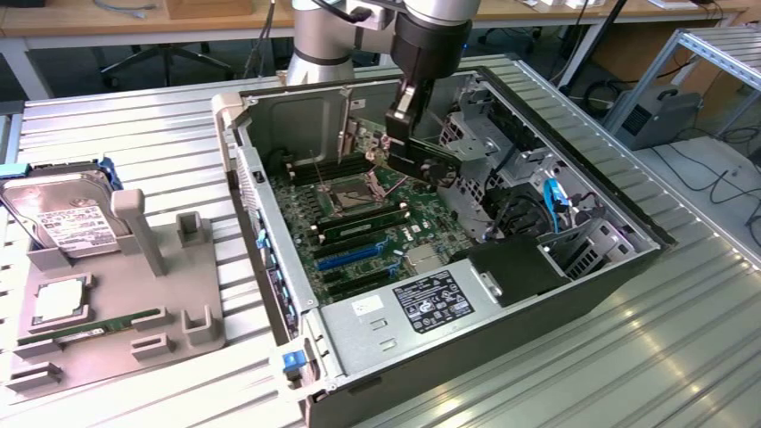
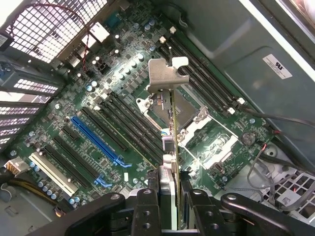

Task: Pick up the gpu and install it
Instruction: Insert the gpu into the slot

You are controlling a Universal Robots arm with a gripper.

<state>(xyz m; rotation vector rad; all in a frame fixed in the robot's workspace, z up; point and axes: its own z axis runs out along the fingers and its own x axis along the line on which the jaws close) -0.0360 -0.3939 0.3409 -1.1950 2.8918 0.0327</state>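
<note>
Claw: the black two-fingered claw (image 1: 411, 143) on the arm's end hangs inside the open black metal computer case (image 1: 583, 294).
Claw opening: narrowed partway, its dark fingers (image 2: 146, 209) pressed against the two faces of a card, clenched and grasping the gpu.
Held thing: the gpu (image 2: 170, 164), a thin flat green expansion card, stands on edge between the fingers and reaches away from them towards the board.
Bracket: the gpu's silver metal end bracket (image 2: 166, 76) is at the end far from the claw, tilted slightly.
Gpu position: in the exterior view it is directly under the claw, near the case's rear wall. It is above the green motherboard (image 2: 224, 135); whether it touches cannot be told.
Beneath the card: the square silver processor socket (image 2: 192, 110) and rows of long black slots.
Blue slot: the long blue connector slot (image 2: 96, 140) lies apart from the card, to one side.
Outside the case: a boxy silver hard drive (image 1: 66, 218) and a narrow green memory stick (image 1: 102, 325) rest on a grey plastic fixture (image 1: 178, 294) at the exterior view's left.
</note>
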